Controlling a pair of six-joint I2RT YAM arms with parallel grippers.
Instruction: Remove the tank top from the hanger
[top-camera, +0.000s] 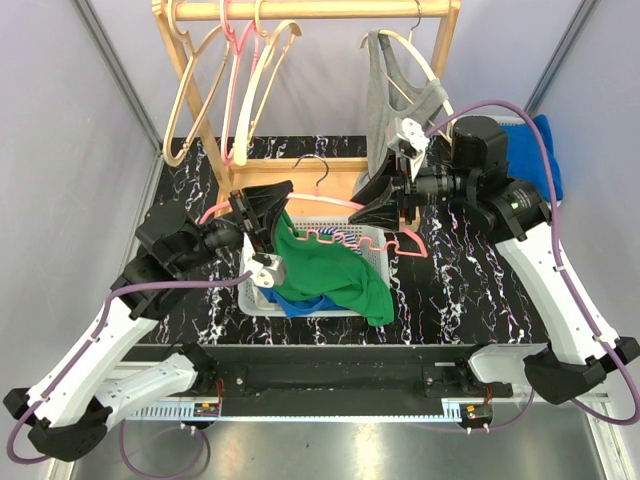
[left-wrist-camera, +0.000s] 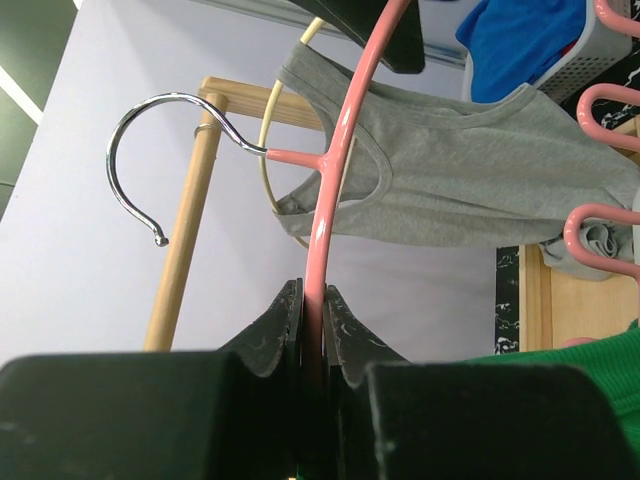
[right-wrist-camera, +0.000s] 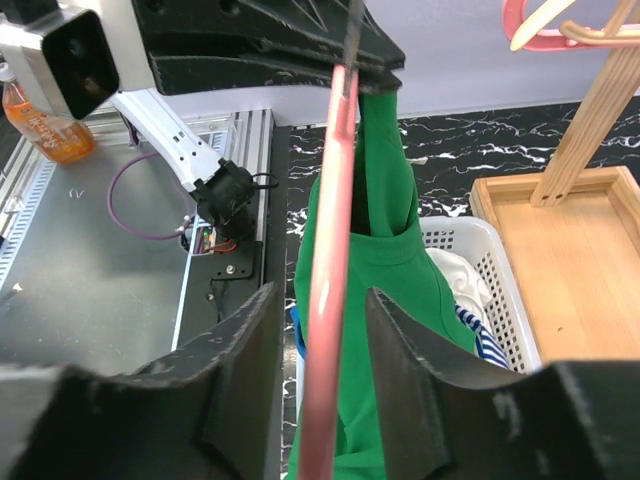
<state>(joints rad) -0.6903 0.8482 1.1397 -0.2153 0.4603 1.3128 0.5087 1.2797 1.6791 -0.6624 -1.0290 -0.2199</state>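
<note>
A pink hanger (top-camera: 340, 235) with a metal hook (top-camera: 315, 165) is held level above the white basket (top-camera: 385, 262). A green tank top (top-camera: 325, 265) hangs from its left end and drapes over the basket. My left gripper (top-camera: 265, 215) is shut on the hanger's left arm; in the left wrist view the pink bar (left-wrist-camera: 340, 150) is pinched between its fingers (left-wrist-camera: 275, 330). My right gripper (right-wrist-camera: 322, 295) is open, with the pink bar (right-wrist-camera: 330, 230) running between its fingers without touching them. The green top (right-wrist-camera: 385, 250) shows beyond it, hooked over the bar at the left gripper (right-wrist-camera: 290, 45).
A wooden rack (top-camera: 200, 110) at the back carries several empty hangers (top-camera: 235, 80) and a grey tank top (top-camera: 395, 90) on a cream hanger. A blue cloth (top-camera: 535, 140) lies at the back right. The basket holds white and striped clothes (right-wrist-camera: 470, 300).
</note>
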